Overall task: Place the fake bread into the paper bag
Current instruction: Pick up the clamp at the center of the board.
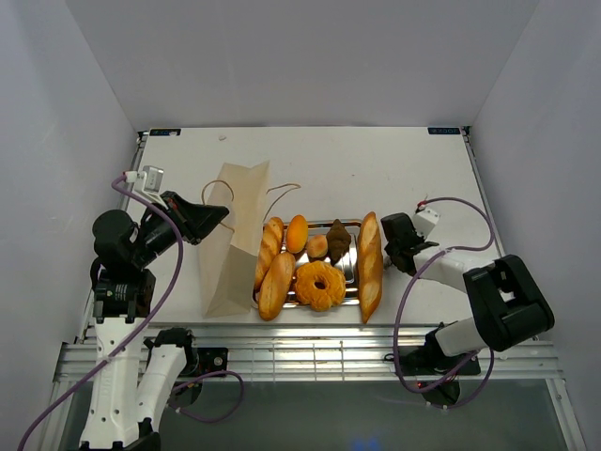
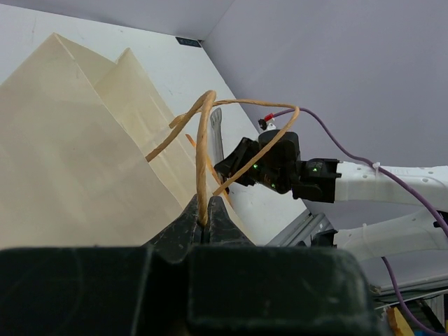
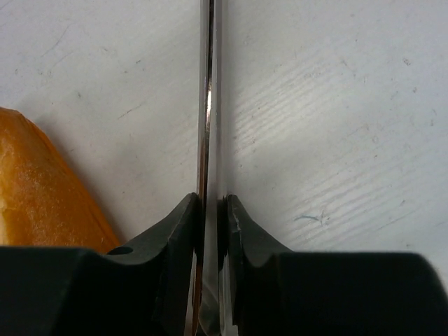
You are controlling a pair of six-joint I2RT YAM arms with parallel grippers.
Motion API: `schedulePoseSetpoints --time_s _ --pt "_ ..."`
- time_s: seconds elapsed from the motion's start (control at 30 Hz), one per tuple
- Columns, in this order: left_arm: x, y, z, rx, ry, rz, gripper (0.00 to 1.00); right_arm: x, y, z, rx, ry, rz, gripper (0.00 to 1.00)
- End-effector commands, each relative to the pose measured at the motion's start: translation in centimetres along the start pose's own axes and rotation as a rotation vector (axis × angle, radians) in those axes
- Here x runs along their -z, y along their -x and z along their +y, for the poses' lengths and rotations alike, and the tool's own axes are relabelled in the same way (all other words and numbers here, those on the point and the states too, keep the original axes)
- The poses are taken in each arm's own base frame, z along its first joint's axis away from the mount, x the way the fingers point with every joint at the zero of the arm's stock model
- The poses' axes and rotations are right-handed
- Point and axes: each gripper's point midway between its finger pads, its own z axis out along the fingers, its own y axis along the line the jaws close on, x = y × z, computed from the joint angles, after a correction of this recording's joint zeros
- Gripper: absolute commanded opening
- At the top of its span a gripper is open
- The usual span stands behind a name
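Overhead: a white table [image 1: 376,169] stood walled on three sides, with two arms at its near edge.
Bread: the glossy bread [image 1: 277,285] lay crowded on a steel tray [image 1: 350,271] at mid-table.
Doughnut: the doughnut [image 1: 320,285] sat at the tray's near centre, with a dark pastry [image 1: 338,240] behind it.
Baguette: the long baguette [image 1: 370,266] ran along the tray's right side and overhung its near rim.
Bag: the cream paper bag [image 1: 235,235] stretched out just left of the tray. Its long edge was against the leftmost loaves and its handles were at the far end. It was partly lifted.
Left gripper: the left gripper [image 1: 221,216] was clamped tight on one brown cord handle [image 2: 201,154], and the cord rose from between its fingertips. A second handle [image 1: 282,193] looped loose over the table.
Right gripper: the right gripper [image 1: 388,246] sat just right of the baguette. It was closed narrow on the tongs [image 3: 208,105], whose two thin steel arms ran pressed together between the fingers [image 3: 178,231].
Tongs: these were seen edge-on over bare table in the right wrist view, with the baguette's orange crust at the left.
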Motion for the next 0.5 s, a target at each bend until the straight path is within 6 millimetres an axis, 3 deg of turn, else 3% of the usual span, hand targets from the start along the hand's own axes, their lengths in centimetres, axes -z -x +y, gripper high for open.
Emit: schedulePoseSetpoints --time_s 0.0,0.03,0.1,0.17,0.37,0.47 --pt "0.1 -0.3 -0.2 -0.002 -0.020 0.005 0.00 1.3 -5.1 -3.1 0.051 -0.104 0.106 0.26" --pt "0.2 -0.3 -0.3 -0.005 -0.021 0.002 0.00 1.5 -5.6 -3.4 0.042 -0.116 0.104 0.33" --pt "0.2 -0.6 -0.1 -0.002 -0.019 0.004 0.00 1.9 -6.6 -3.6 0.069 -0.115 0.095 0.33" --pt "0.2 -0.7 -0.2 0.003 -0.025 0.009 0.00 2.3 -6.7 -3.4 0.073 -0.118 0.083 0.53" --pt "0.2 -0.4 -0.4 -0.001 -0.032 0.007 0.00 2.6 -8.0 -3.5 0.084 -0.163 0.104 0.78" --pt "0.2 -0.3 -0.5 -0.003 -0.033 0.005 0.00 2.6 -8.0 -3.4 0.081 -0.189 0.098 0.79"
